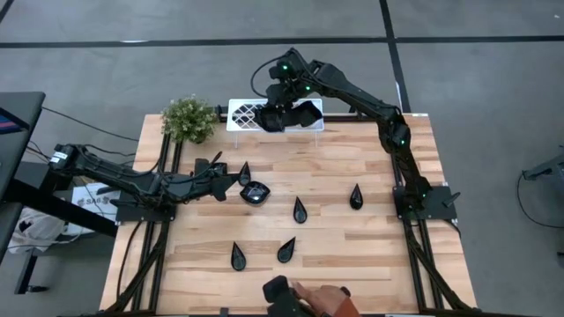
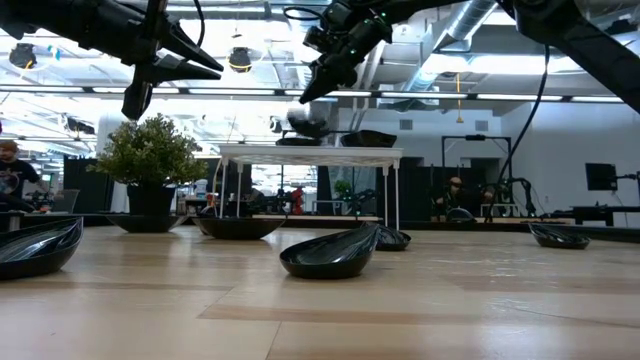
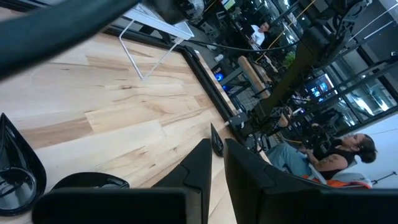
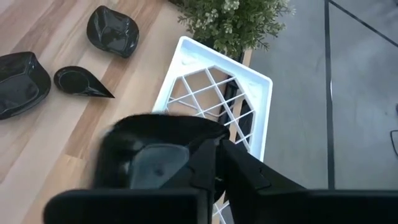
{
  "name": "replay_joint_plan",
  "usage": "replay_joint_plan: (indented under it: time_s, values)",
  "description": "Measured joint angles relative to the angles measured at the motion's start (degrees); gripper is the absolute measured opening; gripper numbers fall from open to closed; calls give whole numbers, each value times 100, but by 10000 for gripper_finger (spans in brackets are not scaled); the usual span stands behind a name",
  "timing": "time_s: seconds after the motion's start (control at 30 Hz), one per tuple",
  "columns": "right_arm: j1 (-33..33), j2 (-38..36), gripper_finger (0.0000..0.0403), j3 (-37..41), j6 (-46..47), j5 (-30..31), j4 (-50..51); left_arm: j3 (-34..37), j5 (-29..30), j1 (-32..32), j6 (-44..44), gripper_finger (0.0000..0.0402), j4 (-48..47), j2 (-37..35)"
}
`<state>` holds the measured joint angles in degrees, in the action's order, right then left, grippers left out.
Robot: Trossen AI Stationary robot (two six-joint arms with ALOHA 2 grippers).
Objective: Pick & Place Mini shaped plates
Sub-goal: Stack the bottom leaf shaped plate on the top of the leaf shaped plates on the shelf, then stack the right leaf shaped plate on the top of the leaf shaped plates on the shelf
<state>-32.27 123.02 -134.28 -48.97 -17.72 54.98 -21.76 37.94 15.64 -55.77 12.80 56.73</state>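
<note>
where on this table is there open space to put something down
Bare wood lies between the white tray and the teardrop plates, and along the table's right side. It is crowded around the left gripper, where plates cluster, and on the tray under the right gripper.

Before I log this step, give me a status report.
Right gripper above white tray, black plate beneath it. Left gripper shut, idle by the plates on the table. Nothing in the way.

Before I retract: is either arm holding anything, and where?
Cannot tell: a mini plate sits at the right gripper over the white tray, rim side. Left gripper holds nothing.
</note>
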Motion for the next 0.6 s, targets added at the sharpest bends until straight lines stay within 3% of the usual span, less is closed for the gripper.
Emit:
replay_joint_plan:
  time_s: [0.33, 0.6]
  values:
    - [0, -4, 55, 0, 69, 452, -129, 0, -1, 0, 2, 44, 11, 0]
    - [78, -35, 41, 0, 1316, 386, -671, 0, -70, 13, 4, 44, 9, 0]
